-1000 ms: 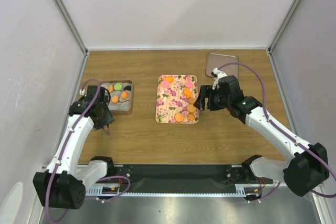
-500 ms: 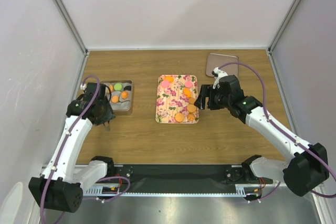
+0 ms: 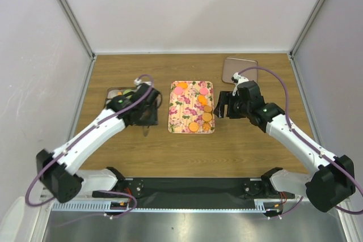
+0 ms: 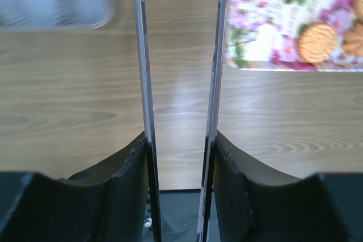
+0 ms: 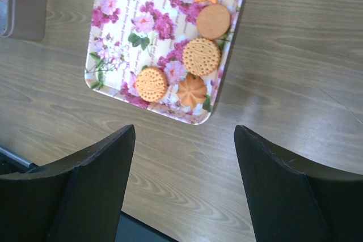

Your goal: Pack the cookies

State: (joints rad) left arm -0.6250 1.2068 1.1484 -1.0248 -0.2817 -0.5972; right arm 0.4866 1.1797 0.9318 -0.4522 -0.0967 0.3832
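The cookies lie on the flowered tray (image 3: 177, 111): pink ones (image 3: 178, 90) at the far end and orange ones (image 3: 206, 117) along its right side. In the right wrist view several orange cookies (image 5: 201, 56) sit at the tray's (image 5: 113, 55) near right corner. My left gripper (image 3: 147, 122) is open and empty, over bare wood between the grey box (image 3: 113, 92) and the tray. In the left wrist view its gap (image 4: 180, 26) frames wood, with two orange cookies (image 4: 316, 42) on the tray's corner (image 4: 255, 38) to the right. My right gripper (image 3: 218, 107) (image 5: 184, 134) is open and empty, just right of the tray.
My left arm covers most of the grey box; a few cookies show at its far edge (image 3: 126, 91). It also shows in the left wrist view (image 4: 54, 1) and the right wrist view (image 5: 22, 4). A grey lid (image 3: 239, 67) lies at the far right.
My left arm has swung right, from the box's near left corner to the gap between box and tray, now covering the box. The right gripper has hardly moved.
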